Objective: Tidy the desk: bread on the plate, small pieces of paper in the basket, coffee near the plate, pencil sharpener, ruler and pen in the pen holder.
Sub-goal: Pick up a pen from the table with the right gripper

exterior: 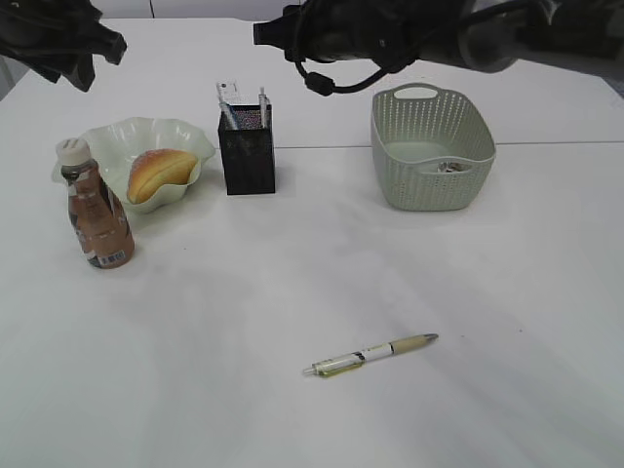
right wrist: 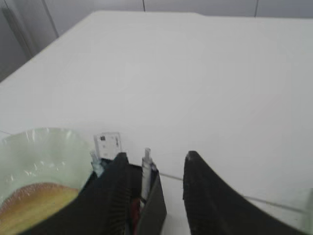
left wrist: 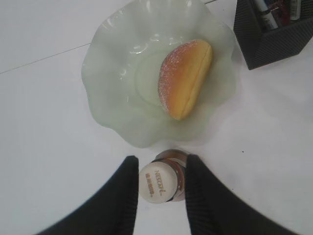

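Observation:
A golden bread roll [exterior: 159, 174] lies on the wavy pale green plate [exterior: 107, 141]. The brown coffee bottle [exterior: 97, 210] with a white cap [left wrist: 157, 182] stands on the table at the plate's front left edge. My left gripper [left wrist: 161, 159] hangs open high above it [exterior: 97, 58]. The black mesh pen holder [exterior: 248, 148] holds a white ruler [right wrist: 108, 144] and a pen [right wrist: 145, 171]. My right gripper [right wrist: 156, 155] hovers open and empty over the holder. Another pen [exterior: 370, 355] lies on the table near the front. I cannot make out the pencil sharpener.
A pale green perforated basket [exterior: 432, 146] stands right of the holder with small paper pieces [exterior: 449, 167] inside. The right arm [exterior: 409, 39] reaches in from the upper right.

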Robot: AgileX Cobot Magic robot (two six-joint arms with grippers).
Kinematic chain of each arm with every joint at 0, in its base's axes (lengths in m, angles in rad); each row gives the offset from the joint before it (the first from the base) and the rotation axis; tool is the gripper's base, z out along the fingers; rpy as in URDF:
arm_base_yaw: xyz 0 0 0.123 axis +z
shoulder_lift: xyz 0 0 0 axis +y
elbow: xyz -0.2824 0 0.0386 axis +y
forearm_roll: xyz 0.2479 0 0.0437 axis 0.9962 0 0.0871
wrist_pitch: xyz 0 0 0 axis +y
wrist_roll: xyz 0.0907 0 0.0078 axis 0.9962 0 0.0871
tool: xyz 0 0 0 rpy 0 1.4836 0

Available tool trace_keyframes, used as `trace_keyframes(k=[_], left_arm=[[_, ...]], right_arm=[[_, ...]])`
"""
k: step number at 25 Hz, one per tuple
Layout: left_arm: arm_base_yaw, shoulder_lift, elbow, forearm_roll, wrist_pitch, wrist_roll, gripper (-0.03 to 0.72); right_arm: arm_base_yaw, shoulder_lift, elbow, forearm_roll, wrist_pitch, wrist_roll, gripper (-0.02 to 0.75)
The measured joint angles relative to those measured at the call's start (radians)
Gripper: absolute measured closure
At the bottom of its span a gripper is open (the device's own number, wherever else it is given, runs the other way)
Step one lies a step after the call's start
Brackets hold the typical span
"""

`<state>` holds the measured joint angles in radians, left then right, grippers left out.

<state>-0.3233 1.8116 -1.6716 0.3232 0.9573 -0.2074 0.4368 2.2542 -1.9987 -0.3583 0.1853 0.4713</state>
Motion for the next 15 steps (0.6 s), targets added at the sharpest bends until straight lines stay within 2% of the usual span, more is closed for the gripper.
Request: trace_keyframes(k=[6,10,15], left_arm=[[0.0,0.0,0.0,-0.01,0.056,0.0,0.445],[-0.005,0.0,0.0,-0.052,0.089,0.0,0.445],[-0.069,0.0,0.0,-0.07,0.163,0.044,0.447]], right_arm=[[0.016,-0.08,0.0,0.057,0.375,0.002,0.461],[0.02,-0.125,-0.005,0.163,0.643,-0.05,0.461],[0.022,-0.164,-0.013,0.289,0.965,-0.158,0.461]])
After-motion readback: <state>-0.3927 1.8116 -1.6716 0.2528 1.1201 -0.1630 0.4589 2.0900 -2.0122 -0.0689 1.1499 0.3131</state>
